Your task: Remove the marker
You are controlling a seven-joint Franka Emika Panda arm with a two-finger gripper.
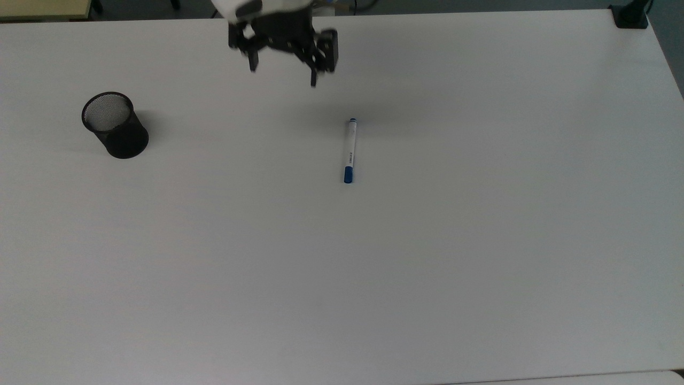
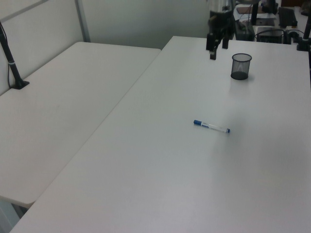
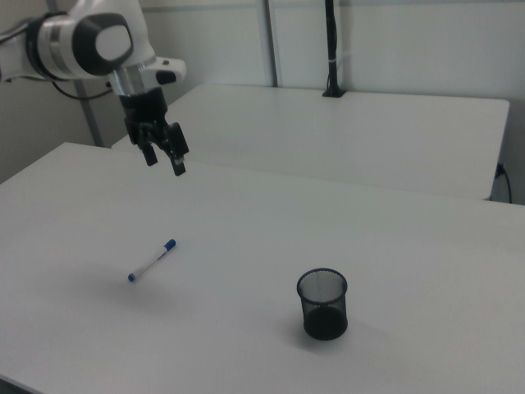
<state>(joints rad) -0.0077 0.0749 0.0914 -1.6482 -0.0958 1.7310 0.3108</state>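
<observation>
Your marker (image 1: 349, 151) lies flat on the bare white table (image 1: 481, 240), well apart from the black mesh cup (image 1: 115, 124) and out of it; in the top view it runs nearly up and down, blue cap toward the bottom and the small blue end toward the top; in the right view the cap points up and to the right view's right.

Your gripper (image 1: 283, 75) hangs in the air well clear of the marker, near the table's far edge in the top view; its fingers stand wide apart and hold nothing.

Expect the marker to be light, stiff and smooth; the round barrel will likely roll if you nudge it from one side, and slick plastic may slip under a weak pinch; it does not look fragile.

Take hold of it mid-barrel, on the white part just beside the dark print, with the fingers set across its length so both pads close squarely; avoid the cap, which could come loose.

There is tiny dark print on the mid-barrel; you cannot read it; no brand can be made out.
</observation>
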